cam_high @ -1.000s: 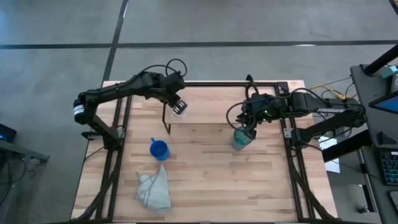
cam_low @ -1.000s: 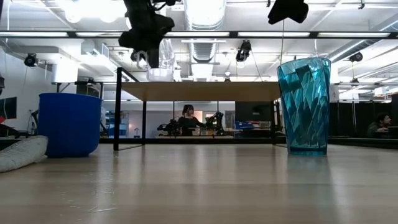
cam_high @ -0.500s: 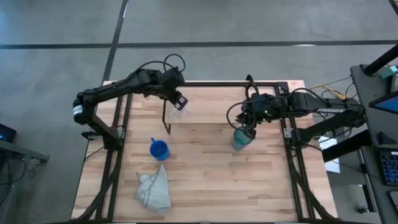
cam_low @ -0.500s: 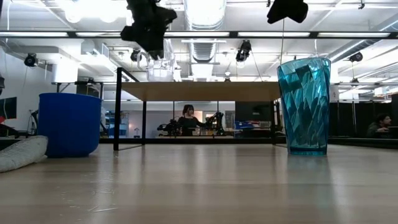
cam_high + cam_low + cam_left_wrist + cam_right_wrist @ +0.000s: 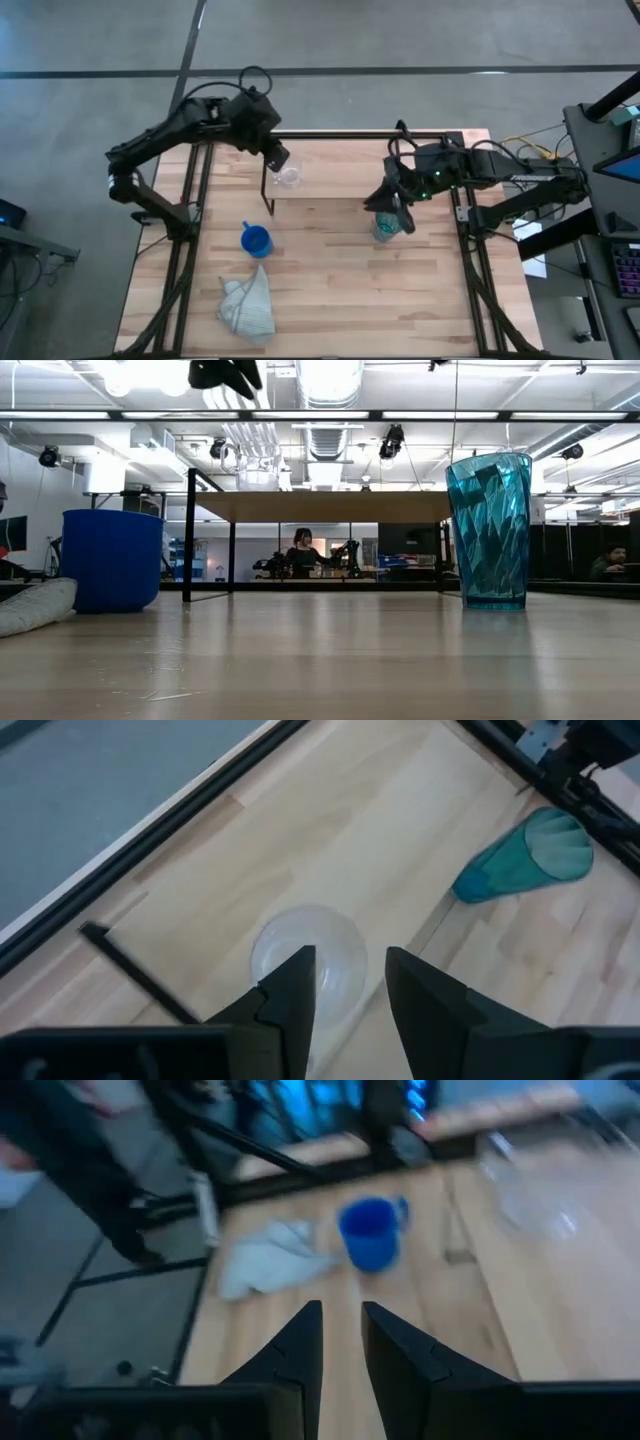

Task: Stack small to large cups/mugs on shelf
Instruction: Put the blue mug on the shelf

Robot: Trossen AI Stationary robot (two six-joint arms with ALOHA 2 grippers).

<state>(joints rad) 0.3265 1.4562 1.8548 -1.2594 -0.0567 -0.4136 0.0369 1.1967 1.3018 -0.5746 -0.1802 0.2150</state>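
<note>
The small clear glass cup (image 5: 289, 177) stands upright by its base on the left end of the shelf's wooden top (image 5: 330, 180); it also shows in the low view (image 5: 256, 456). My left gripper (image 5: 278, 157) is open and hovers just above it, clear of it (image 5: 350, 975). The teal see-through cup (image 5: 388, 226) stands upright on the table in front of the shelf's right end. My right gripper (image 5: 385, 195) is open and empty above it. The blue mug (image 5: 256, 240) stands on the table at the near left.
A pale grey-green cloth (image 5: 248, 306) lies crumpled near the table's near edge, just in front of the blue mug. The shelf's black legs (image 5: 189, 540) stand on the table. The shelf top's middle and right end (image 5: 340, 506) are bare. People show in the room beyond the table.
My left gripper has let go of the glass cup and risen; the cup stays standing on the shelf top. My right gripper has risen above the teal cup and shifted slightly toward the table's left; the teal cup has not moved.
</note>
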